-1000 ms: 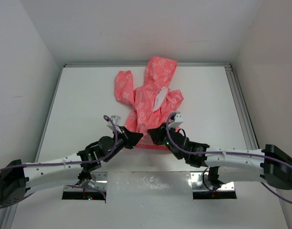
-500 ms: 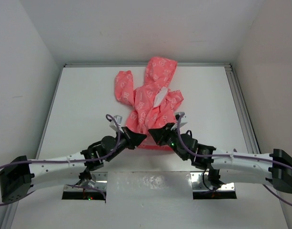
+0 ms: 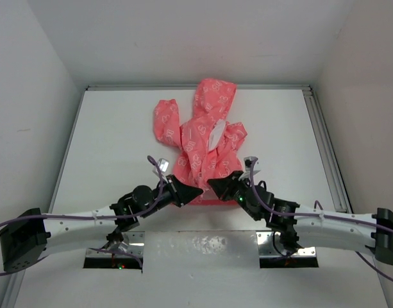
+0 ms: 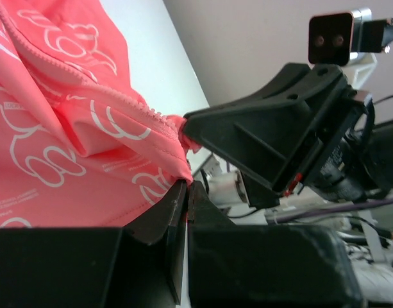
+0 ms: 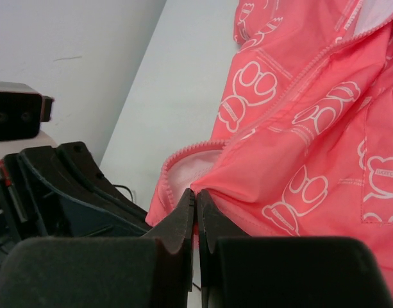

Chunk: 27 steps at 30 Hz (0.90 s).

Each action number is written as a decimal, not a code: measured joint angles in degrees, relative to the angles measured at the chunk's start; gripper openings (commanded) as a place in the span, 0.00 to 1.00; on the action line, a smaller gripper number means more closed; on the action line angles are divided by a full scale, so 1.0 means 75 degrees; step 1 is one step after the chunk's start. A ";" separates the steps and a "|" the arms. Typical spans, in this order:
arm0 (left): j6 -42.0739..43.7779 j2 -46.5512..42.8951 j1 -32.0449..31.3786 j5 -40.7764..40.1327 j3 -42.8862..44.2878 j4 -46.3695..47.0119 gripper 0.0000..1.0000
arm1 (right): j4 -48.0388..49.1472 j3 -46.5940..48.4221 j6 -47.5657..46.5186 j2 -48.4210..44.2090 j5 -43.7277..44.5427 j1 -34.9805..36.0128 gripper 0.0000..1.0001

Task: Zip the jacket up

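The coral-pink hooded jacket [image 3: 202,138] with white outline print lies on the white table, hood toward the back. My left gripper [image 3: 197,192] is shut on the jacket's bottom hem; in the left wrist view the fabric [image 4: 87,141] is pinched at its tips [image 4: 186,186]. My right gripper [image 3: 213,184] is shut on the hem close beside it; the right wrist view shows its tips [image 5: 196,194] pinching the fabric [image 5: 299,147] beside the zipper teeth [image 5: 183,153] and the white lining. The two grippers nearly touch. The dark blue patch is out of view.
The white table [image 3: 106,141] has a raised rail along its right edge [image 3: 324,141] and walls behind and at both sides. Purple cables [image 3: 151,168] loop off both arms near the jacket's hem.
Both grippers have moved toward the near edge and a little right, pulling the jacket's hem with them. The jacket has stretched longer and slid slightly nearer.
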 measured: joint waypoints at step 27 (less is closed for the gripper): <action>-0.0399 -0.0542 0.0105 0.1005 -0.1174 0.0219 0.00 | -0.3305 -0.0012 0.0108 -0.1559 -0.2381 -0.0003 0.18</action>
